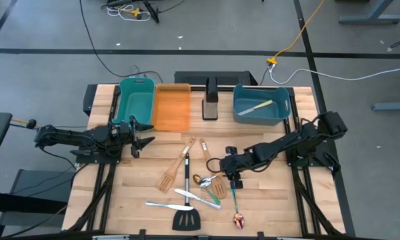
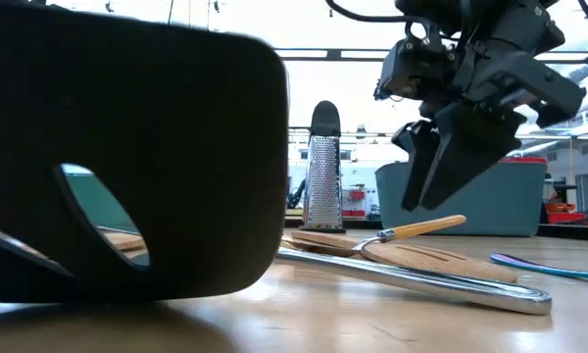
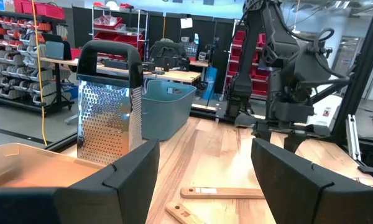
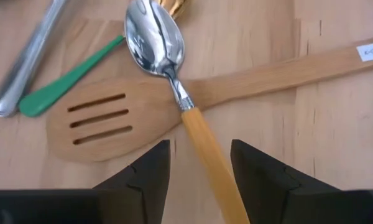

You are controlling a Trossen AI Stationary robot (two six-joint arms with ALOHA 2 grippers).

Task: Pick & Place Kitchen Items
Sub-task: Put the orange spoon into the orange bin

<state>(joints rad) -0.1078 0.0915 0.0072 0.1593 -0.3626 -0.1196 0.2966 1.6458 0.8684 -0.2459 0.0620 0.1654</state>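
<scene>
One utensil (image 1: 261, 107) lies in the blue bin (image 1: 284, 112); the teal bin (image 1: 125, 105) and orange bin (image 1: 181, 110) look empty, so most of the job remains. About ten spatulas, spoons and knives are scattered mid-table. Hanging over the pile, the right gripper (image 4: 200, 163) is spread open, straddling a yellow-handled spoon (image 4: 174, 81) crossed over a slotted wooden spatula (image 4: 105, 123). Beside the teal bin, the left gripper (image 1: 143, 131) waits, open and empty.

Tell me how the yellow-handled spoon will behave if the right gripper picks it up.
The spoon looks stiff. Its smooth round handle may slip or roll between the fingers. It lies across the slotted spatula, so lifting could nudge that.
</scene>
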